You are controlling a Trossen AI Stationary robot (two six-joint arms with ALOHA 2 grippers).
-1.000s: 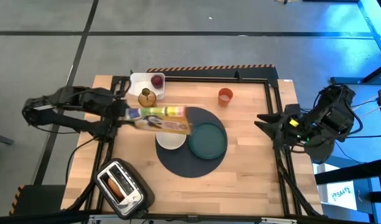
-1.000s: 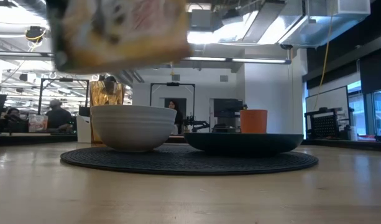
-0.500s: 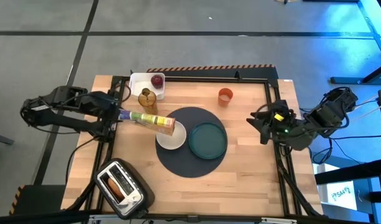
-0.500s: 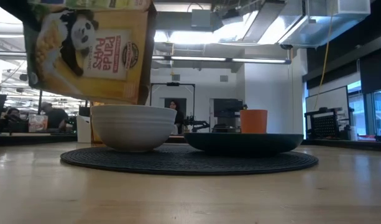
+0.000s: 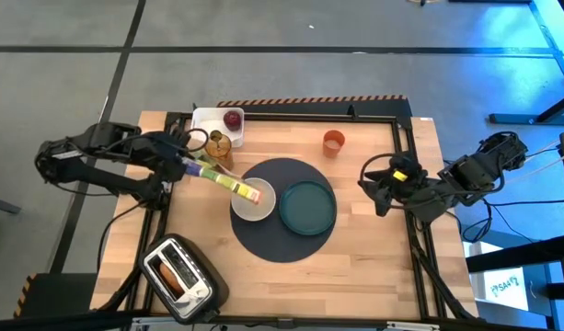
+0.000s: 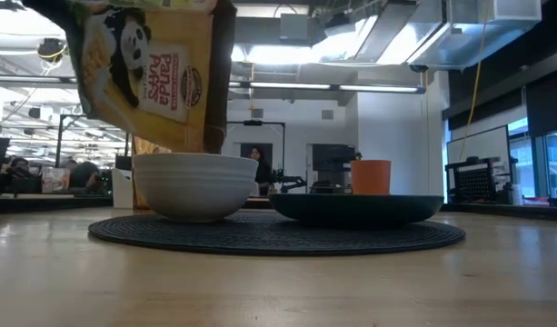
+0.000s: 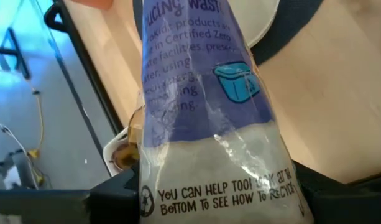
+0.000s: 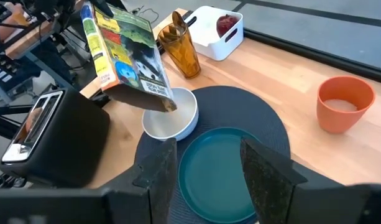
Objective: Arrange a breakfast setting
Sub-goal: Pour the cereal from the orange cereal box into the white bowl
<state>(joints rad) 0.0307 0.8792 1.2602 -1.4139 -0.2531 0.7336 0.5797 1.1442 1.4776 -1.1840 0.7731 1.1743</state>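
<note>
My left gripper (image 5: 182,164) is shut on the yellow-green cereal bag (image 5: 222,179), which slants over the white bowl (image 5: 254,202). The bag's lower, open end (image 8: 165,104) is at the bowl's rim. No cereal shows. The bowl and the teal plate (image 5: 307,206) rest on the round dark-grey mat (image 5: 286,241). My right gripper (image 5: 378,188) is open and empty at the table's right, its fingers toward the plate (image 8: 218,168). The orange cup (image 5: 333,142) stands beyond the mat's far edge, toward the right. The red fruit (image 5: 233,119) lies in a white bin. My left gripper pinches the cereal bag's sealed bottom end (image 7: 215,186) between its two fingers, which lie across the bag. It comes from the table's left. The bag is lifted clear and tilted, its open end (image 6: 205,136) down over the bowl (image 6: 196,184).
An amber glass (image 5: 217,145) holding a spoon stands beside the white bin (image 5: 212,124) at the far left. The silver toaster (image 5: 178,276) with a bagel in its slot sits at the near left corner. Bare wood lies near and right of the mat.
My left gripper has turned and tipped the cereal bag: it lay broad and nearly level above the bowl, and now stands edge-on with its open end down at the bowl's rim. My right gripper has moved toward the table's left, nearer the plate.
</note>
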